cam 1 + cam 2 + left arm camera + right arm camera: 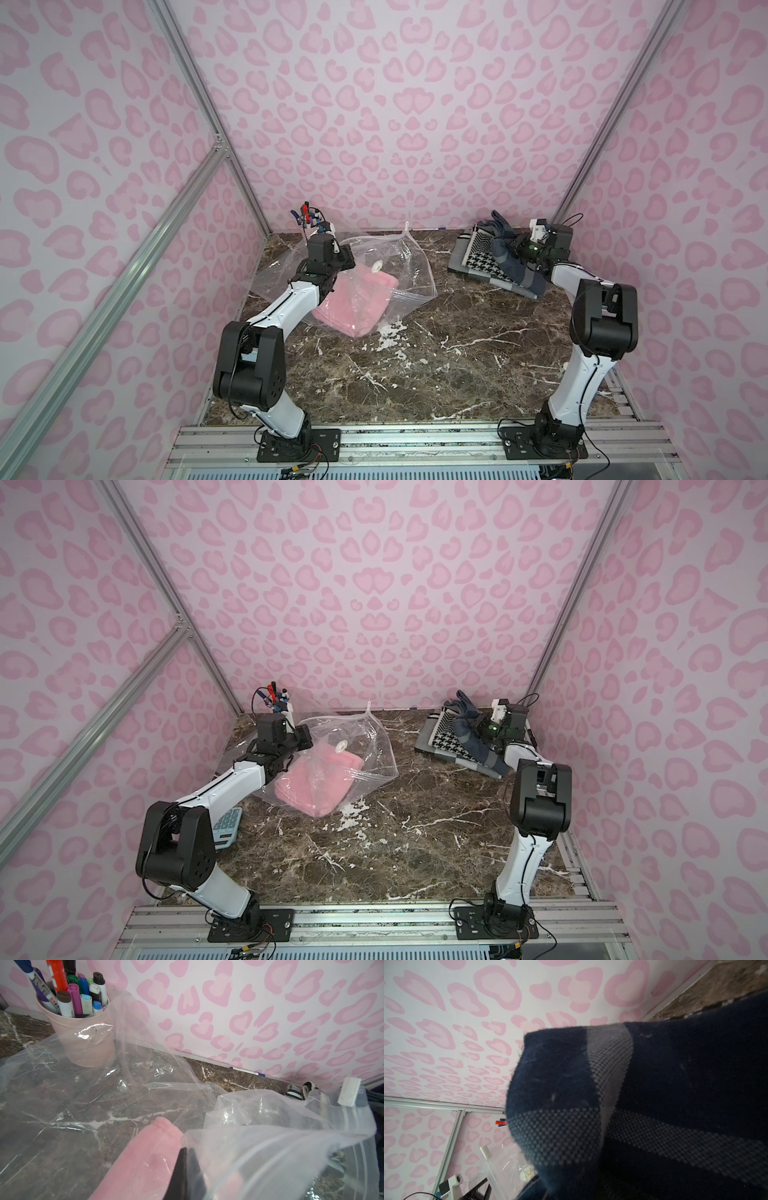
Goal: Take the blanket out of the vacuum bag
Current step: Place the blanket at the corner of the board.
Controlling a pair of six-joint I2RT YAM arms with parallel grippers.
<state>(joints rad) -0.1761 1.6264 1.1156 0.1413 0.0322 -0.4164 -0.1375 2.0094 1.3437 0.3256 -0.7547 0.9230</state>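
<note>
The clear vacuum bag (pixel 399 266) (pixel 365 746) lies crumpled at the back left of the table, its round white valve cap (pixel 377 266) facing up. A folded pink blanket (pixel 353 307) (pixel 141 1163) lies in it, seen through the plastic. My left gripper (pixel 348 261) (pixel 185 1150) is shut, pinching the bag's film above the blanket. The bag's white slider clip (pixel 349 1095) stands raised on the zip edge. At the back right my right gripper (pixel 517 248) is shut on a navy checked cloth (pixel 505 257) (pixel 654 1095). That cloth hides its jaws in the right wrist view.
A pink cup of markers (pixel 309 222) (pixel 83 1039) stands in the back left corner, touching the bag. A stack of folded cloths with a houndstooth one (pixel 478 257) lies under the navy cloth. A calculator (pixel 226 823) lies behind the left arm. A pen (pixel 245 1071) lies along the back wall.
</note>
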